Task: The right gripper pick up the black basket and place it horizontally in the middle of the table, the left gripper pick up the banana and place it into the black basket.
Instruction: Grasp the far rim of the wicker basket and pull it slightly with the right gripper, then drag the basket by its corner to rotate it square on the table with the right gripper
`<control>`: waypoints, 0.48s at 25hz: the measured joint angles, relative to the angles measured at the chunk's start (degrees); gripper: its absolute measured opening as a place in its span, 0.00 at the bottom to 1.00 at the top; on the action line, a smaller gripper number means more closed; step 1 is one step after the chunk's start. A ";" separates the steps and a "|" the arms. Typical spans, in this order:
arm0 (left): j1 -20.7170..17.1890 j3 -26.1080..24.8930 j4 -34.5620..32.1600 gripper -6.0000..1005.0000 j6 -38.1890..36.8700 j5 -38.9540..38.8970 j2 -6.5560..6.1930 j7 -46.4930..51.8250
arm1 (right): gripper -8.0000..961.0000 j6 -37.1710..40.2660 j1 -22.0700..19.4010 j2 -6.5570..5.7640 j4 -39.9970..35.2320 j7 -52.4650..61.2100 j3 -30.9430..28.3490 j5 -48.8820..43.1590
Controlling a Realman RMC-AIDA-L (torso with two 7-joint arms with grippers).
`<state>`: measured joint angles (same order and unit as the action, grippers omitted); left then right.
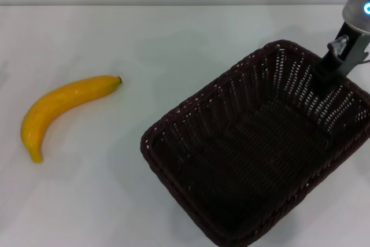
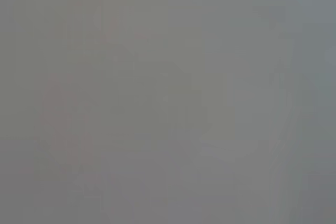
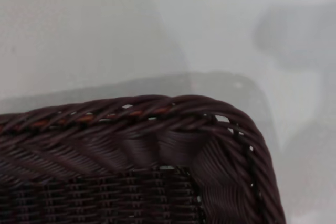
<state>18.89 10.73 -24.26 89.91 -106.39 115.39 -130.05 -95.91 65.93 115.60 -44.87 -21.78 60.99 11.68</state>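
The black basket (image 1: pixel 254 154) stands on the white table (image 1: pixel 173 39) at the right, turned diagonally, with nothing inside. My right gripper (image 1: pixel 327 73) comes down from the upper right and sits at the basket's far right rim, its dark tip over the wall. The right wrist view shows a rounded corner of the basket's braided rim (image 3: pixel 199 108) close up, with bare table beyond. The banana (image 1: pixel 60 108) lies on the table at the left, well apart from the basket, dark tip pointing toward the middle. The left gripper is out of view; its wrist view shows only plain grey.
Open white tabletop lies between the banana and the basket and along the far side. The basket's near corner runs out of the head view at the bottom right. A shadow (image 3: pixel 294 35) falls on the table beyond the basket corner.
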 joint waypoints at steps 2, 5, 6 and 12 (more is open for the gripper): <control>-0.07 0.00 -0.48 0.86 0.01 -0.01 0.00 -0.14 | 0.22 -0.58 -0.86 0.03 -1.94 0.74 0.34 0.01; -0.53 0.00 -1.63 0.86 0.07 -0.06 0.11 -0.76 | 0.18 -1.69 -2.44 0.00 -6.10 3.95 1.34 -0.38; -0.74 0.00 -1.90 0.86 0.22 -0.09 0.23 -1.49 | 0.17 -2.11 -2.93 -0.06 -7.84 5.26 1.73 -0.52; -1.10 -0.49 -1.82 0.86 1.02 -2.47 1.38 -8.94 | 0.17 -4.75 -4.86 0.11 -13.59 12.42 -2.82 -0.14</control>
<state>17.79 10.23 -26.08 90.94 -108.85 116.77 -139.00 -100.66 61.07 115.71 -58.46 -9.36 58.17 11.54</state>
